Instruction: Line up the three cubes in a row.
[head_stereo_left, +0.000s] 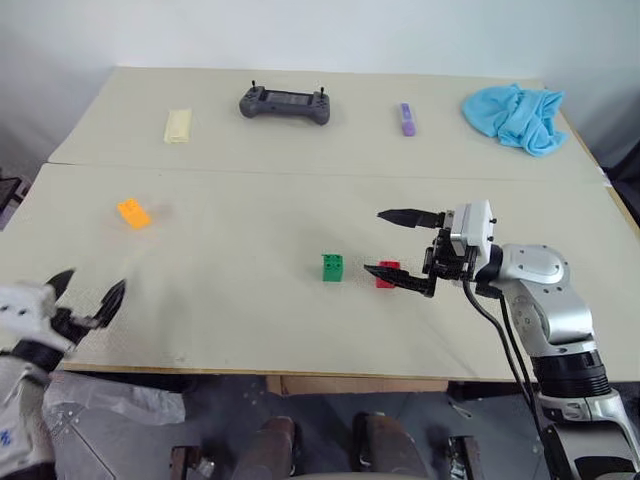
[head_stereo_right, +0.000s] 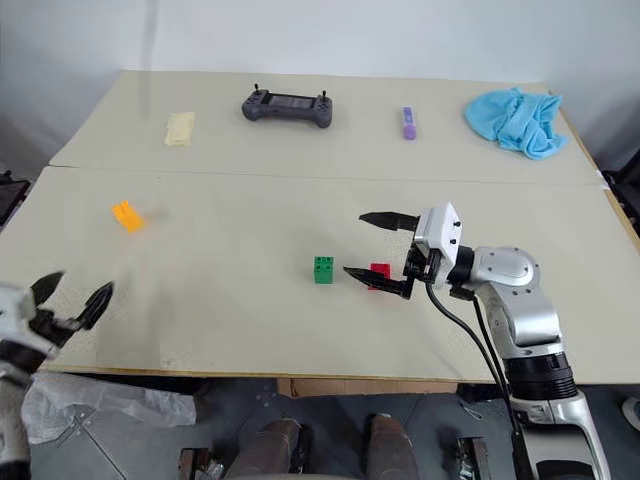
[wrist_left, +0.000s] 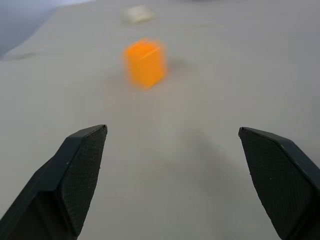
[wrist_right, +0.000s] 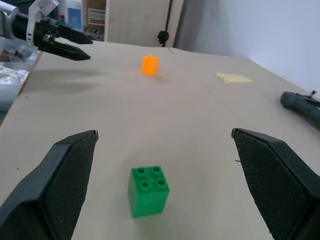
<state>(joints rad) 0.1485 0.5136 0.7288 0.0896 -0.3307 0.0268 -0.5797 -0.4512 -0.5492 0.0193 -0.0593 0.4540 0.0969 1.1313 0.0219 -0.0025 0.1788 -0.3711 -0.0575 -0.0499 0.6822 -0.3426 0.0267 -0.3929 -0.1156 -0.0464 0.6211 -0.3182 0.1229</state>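
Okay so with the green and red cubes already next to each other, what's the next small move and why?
Probably ease the left gripper forward toward the orange cube. That cube sits alone, far to the left of the green cube and red cube, which lie side by side near the right gripper. The left gripper is open, empty, and already faces the orange cube in its wrist view.
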